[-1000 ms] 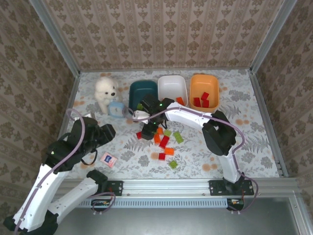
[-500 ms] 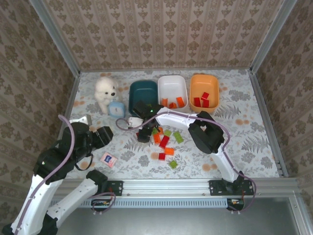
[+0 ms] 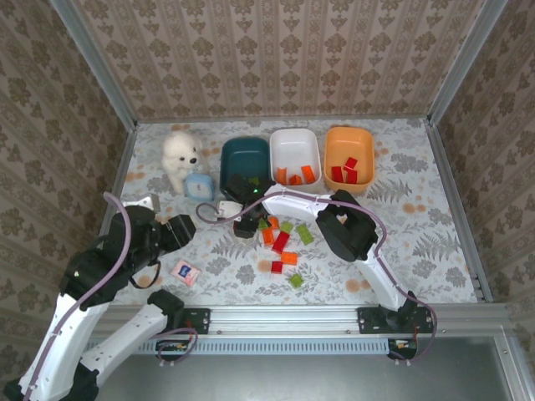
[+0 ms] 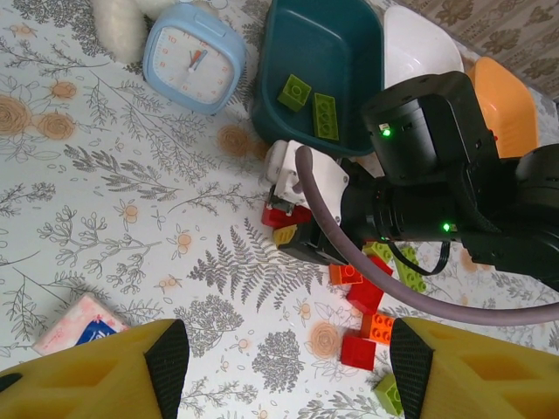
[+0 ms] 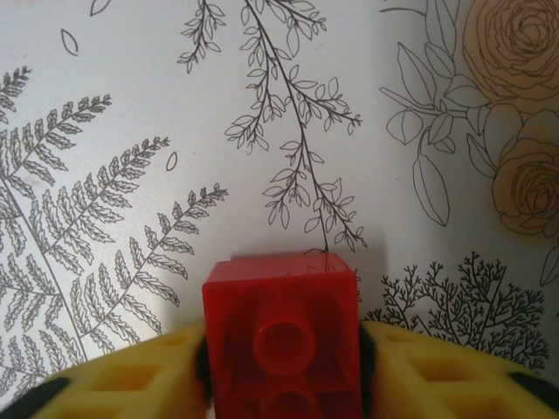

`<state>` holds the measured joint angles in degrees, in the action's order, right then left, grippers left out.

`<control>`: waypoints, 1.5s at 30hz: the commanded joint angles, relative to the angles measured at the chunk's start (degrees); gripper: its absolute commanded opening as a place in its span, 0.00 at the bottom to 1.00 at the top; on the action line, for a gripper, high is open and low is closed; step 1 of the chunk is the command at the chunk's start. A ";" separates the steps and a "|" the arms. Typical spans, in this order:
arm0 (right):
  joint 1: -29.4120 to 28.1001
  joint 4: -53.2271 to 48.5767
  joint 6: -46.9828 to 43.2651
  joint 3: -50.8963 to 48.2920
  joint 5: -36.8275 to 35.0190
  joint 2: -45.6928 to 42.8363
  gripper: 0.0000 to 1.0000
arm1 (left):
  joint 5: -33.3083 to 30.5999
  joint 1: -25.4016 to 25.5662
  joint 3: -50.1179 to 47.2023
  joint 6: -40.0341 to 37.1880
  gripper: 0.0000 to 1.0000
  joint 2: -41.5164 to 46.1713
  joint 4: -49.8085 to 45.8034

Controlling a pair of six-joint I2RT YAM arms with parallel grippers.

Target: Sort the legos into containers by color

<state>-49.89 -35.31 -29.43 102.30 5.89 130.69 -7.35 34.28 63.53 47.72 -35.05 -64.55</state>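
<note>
**Operator:** Where is the red brick (image 5: 281, 301)?

**Technician:** It sits between the two fingers of the right gripper (image 5: 281, 349), hollow underside facing the wrist camera. Both pads are closing on its sides, but the right gripper is not yet clamped on it. It is low over the floral table (image 5: 131, 105). Whether it touches the surface cannot be determined.

**Operator:** Where are the remaining legos?

**Technician:** The loose legos (image 3: 282, 246), red, orange and green, lie just beside that gripper, on the side of its own arm.

**Operator:** And the containers?

**Technician:** Beyond the gripper, away from the arm bases, three stand in a row. The dark teal tub (image 3: 227, 160) is nearest and holds two green bricks (image 4: 311, 103). Next comes the white tub (image 3: 294, 144) with orange pieces, then the orange tub (image 3: 347, 140) with red ones.

**Operator:** Status of the left gripper (image 4: 288, 371)?

**Technician:** Its fingers are spread wide with nothing between them. It stands well apart from the pile, on the side opposite the right arm.
</note>
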 commanded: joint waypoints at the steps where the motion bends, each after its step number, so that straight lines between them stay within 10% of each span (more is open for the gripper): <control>1: -0.59 -1.10 1.70 1.87 -1.34 0.82 0.36 | 0.53 -0.44 0.87 -1.17 0.66 -0.12 0.64; 12: 0.87 4.10 9.45 -5.87 0.04 -15.41 0.25 | 3.16 -0.44 -1.34 -3.30 0.66 -2.08 5.75; 22: 20.30 7.71 26.30 -15.17 -1.29 -30.07 0.26 | 13.68 -0.28 -1.52 -7.67 0.66 -16.56 24.36; 31: 36.61 2.28 42.96 -6.64 -4.57 -18.10 0.28 | 21.25 2.58 7.31 -14.32 0.65 -36.02 31.44; 45: 43.01 -8.87 48.57 18.29 -4.40 4.26 0.29 | 21.24 5.14 11.07 -13.23 0.65 -44.51 35.07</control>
<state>-6.52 -38.63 17.19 116.68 1.67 132.07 13.34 39.05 72.60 35.70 -79.42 -30.28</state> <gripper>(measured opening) 0.320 0.652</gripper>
